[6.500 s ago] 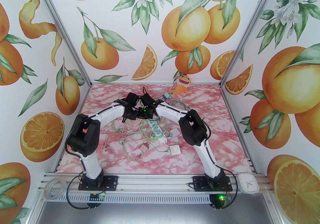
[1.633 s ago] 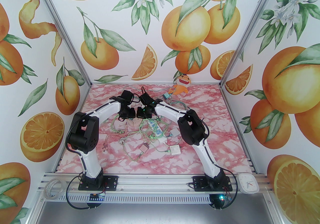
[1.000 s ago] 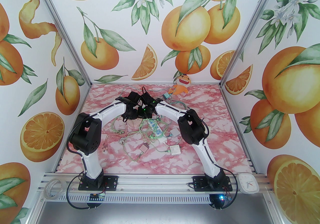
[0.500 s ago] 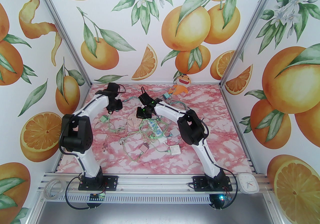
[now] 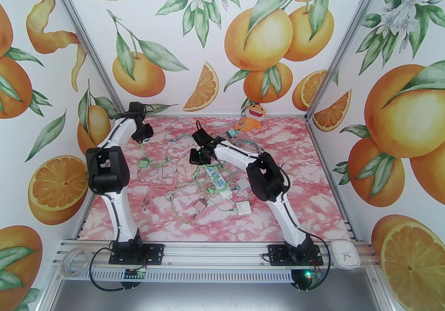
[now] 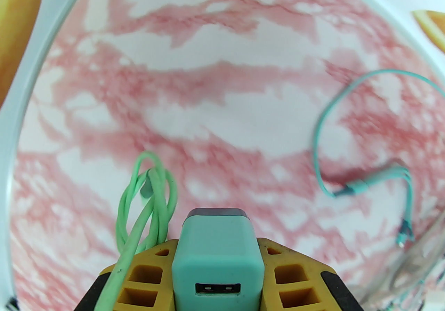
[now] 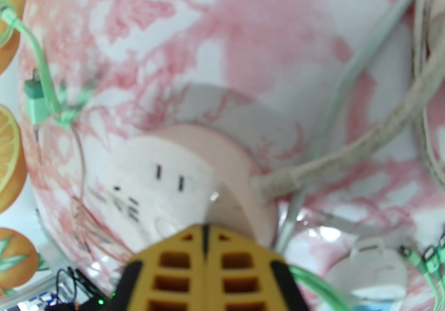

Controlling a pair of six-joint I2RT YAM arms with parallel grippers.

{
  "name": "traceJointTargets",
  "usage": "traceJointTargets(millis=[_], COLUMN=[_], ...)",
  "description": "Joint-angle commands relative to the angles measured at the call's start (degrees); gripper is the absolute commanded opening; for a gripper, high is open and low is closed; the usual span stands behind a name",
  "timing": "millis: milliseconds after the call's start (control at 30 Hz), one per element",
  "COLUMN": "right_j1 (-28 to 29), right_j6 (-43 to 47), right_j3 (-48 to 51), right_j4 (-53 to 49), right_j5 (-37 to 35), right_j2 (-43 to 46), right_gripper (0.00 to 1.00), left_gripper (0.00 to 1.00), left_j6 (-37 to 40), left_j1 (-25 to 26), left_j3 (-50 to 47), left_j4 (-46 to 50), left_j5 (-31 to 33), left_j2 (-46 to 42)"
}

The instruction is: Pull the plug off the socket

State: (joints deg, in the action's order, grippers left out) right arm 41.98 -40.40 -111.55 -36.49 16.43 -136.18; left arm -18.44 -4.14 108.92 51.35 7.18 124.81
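Left pincer (image 6: pixel 217 245) is clamped on the mint-green plug (image 6: pixel 216 264), with 1 yellow finger (image 6: pixel 142 274) pressed to each side of it. The plug's USB port faces the wrist camera. A light green cord (image 6: pixel 147 205) loops at 9 o'clock of the plug and runs down over the finger on that side. A thinner teal cable (image 6: pixel 321 135) lies loose on the pink marbled tabletop (image 5: pixel 313 198) at 3 o'clock.

Seen from above, this pincer hangs toward the tabletop's 10 o'clock corner, well apart from the socket (image 7: pixel 167 170). The socket is a round pink block near the middle of the tabletop, slightly toward 9 o'clock, with 2 short dark slots on its top face.

Right pincer (image 7: pixel 205 229) has its 2 fingers together with nothing between them. Its tips are over the socket's rim at 5 o'clock, but contact cannot be told. A braided whitish cord (image 7: pixel 347 149) leaves the socket's side at 3 o'clock.

A white power strip (image 5: pixel 215 181) lies just beside the socket at 4 o'clock, among tangled green cords. An orange plush toy (image 5: pixel 253 115) sits at the 1 o'clock edge.
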Motion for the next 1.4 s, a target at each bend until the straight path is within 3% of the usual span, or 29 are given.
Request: traceJointTargets(millis=[0, 233, 267, 367, 500, 700, 900, 1033, 1133, 1367], right_j1=[1.6, 1.6, 1.6, 1.6, 1.6, 1.6, 1.0, 0.2, -0.5, -6.1], right_j6=[0.9, 0.6, 0.7, 0.6, 0.6, 2.4, 6.5, 10.5, 14.0, 17.9], right_j3=[3.7, 3.0, 3.0, 3.4, 3.4, 0.3, -6.0, -8.3, -5.7, 19.0], right_j4=[-11.4, -11.5, -11.6, -10.9, -9.5, -8.2, -9.5, -10.2, -8.8, 6.3], right_j5=[-2.7, -2.4, -2.4, -2.0, -2.5, -4.6, -10.5, -17.3, -24.4, -34.5], right_j2=[-7.5, -7.8, -7.7, -7.1, -5.9, -2.7, 2.5, 8.0, 13.9, 34.9], right_gripper=[0.0, 0.0, 0.0, 0.0, 0.0, 0.0, 0.06, 0.13, 0.28, 0.6], left_gripper=[0.13, 0.2, 0.24, 0.5, 0.57, 0.69, 0.87, 1.0, 1.0, 1.0], left_j6=[3.6, 5.3, 5.3, 4.5, 3.4, 1.7, 1.1, -0.4, -1.3, 0.3], left_j1=[1.2, 4.2, 4.6, 5.5, 6.4, 6.5, 6.2, 4.3, 2.6, 2.5], left_j3=[3.5, 5.4, 5.4, 5.4, 4.3, -1.8, -12.0, -22.0, -31.3, -55.2], left_j4=[4.5, 5.4, 5.6, 6.3, 6.4, 3.3, -0.7, -6.1, -11.9, -30.4], left_j5=[4.3, 6.1, 5.8, 4.2, 0.1, -6.5, -8.1, -6.3, -2.9, 10.5], left_j2=[2.9, 6.7, 6.8, 5.8, 3.0, -5.9, -20.2, -32.5, -42.6, -62.7])
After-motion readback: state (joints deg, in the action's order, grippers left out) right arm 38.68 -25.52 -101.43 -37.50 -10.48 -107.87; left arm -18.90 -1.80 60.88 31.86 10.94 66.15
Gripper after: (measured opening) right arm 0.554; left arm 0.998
